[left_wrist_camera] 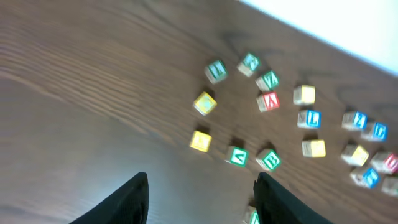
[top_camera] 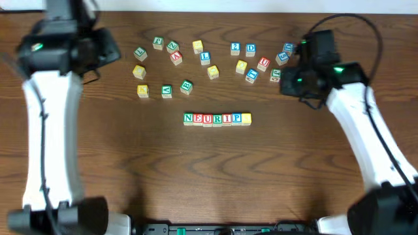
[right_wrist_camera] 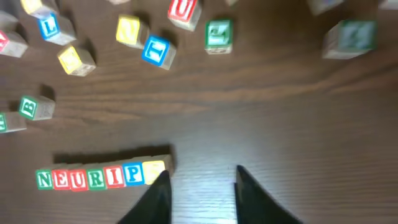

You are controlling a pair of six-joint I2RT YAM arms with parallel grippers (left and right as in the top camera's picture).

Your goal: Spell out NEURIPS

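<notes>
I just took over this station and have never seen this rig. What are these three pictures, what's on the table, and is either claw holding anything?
Two white robot arms work at a wooden table. One picture looks down from above; the other two come from cameras on each wrist, with dark claw fingers at the bottom. Loose letter cubes lie scattered at the far side. Nearer, a row of cubes reads N-E-U-R-I-P, plus a seventh showing a yellow face. The left claw and right claw stand open, holding nothing.
</notes>
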